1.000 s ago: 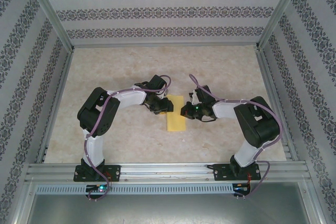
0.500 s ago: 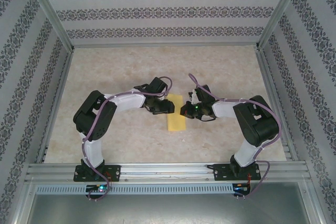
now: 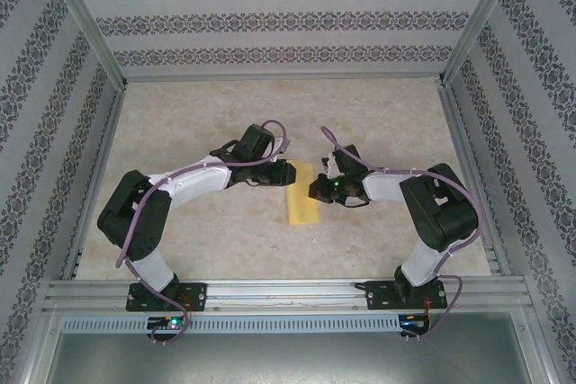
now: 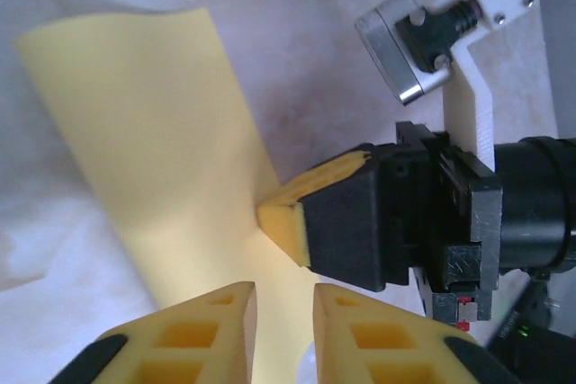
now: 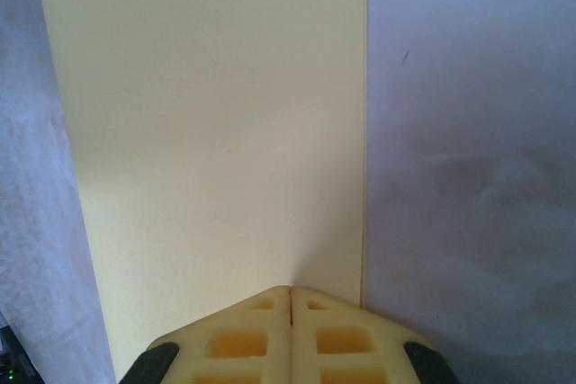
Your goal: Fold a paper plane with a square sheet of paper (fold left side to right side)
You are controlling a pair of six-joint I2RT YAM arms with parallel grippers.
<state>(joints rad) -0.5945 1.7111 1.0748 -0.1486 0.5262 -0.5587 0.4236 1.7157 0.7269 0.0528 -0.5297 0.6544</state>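
The square sheet of paper (image 3: 301, 209) lies on the table between the arms as a narrow yellow rectangle, long side running front to back. My left gripper (image 3: 290, 173) hovers low at its far left corner; in the left wrist view its fingertips (image 4: 236, 299) stand a narrow gap apart, with the paper (image 4: 153, 132) showing through the gap and nothing pinched between them (image 4: 283, 290). My right gripper (image 3: 315, 189) is shut and its tips (image 5: 290, 292) press down on the paper (image 5: 207, 132) close to its right edge. The same shut tip (image 4: 286, 222) shows just ahead of my left fingers.
The pale marbled table (image 3: 225, 123) is fenced by metal rails (image 3: 99, 159) at left and right (image 3: 468, 159) and by patterned walls. The right arm's wrist camera (image 4: 400, 47) sits close to my left fingers. Free surface lies behind and to both sides of the paper.
The left arm has stretched out, its elbow swinging left and its gripper rising. The left jaws widened, then narrowed. The right gripper and the paper have stayed put.
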